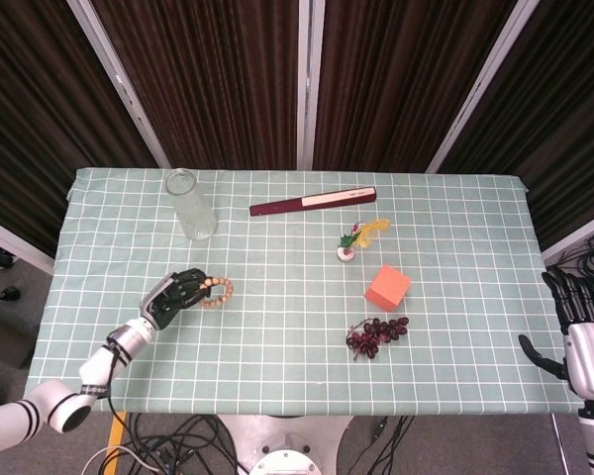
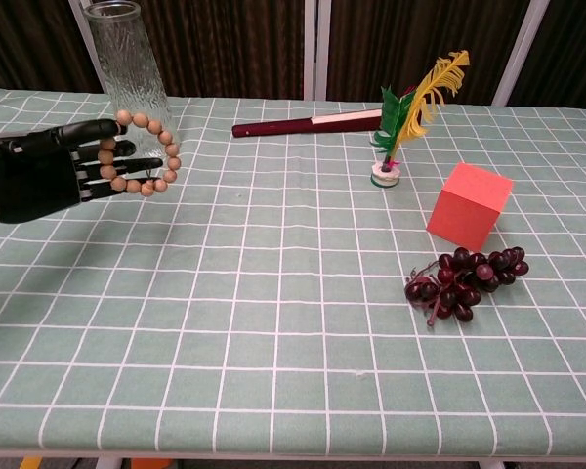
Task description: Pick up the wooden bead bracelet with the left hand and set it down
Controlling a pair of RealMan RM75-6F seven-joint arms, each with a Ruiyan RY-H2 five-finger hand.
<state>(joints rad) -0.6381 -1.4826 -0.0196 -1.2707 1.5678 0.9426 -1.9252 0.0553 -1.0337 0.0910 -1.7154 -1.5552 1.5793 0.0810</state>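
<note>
Chest view: left hand point(image 2: 39, 176) holds wooden bead bracelet point(image 2: 145, 152) aloft, fingers clamped through the loop
Handling: probably light, floppy — hooked fingers suit it
Right hand point(image 1: 586, 348): fingers apart, empty

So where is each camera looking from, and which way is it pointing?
Head view: sits high up, looking down at the whole table; it shows the left hand with its arm, holding the wooden bead bracelet, and the right hand off the table's edge.
Chest view: sits low at the table's near edge, looking across it toward the dark curtains; only the left hand shows.
Both share the bracelet, glass vase, red cube and grapes.
</note>
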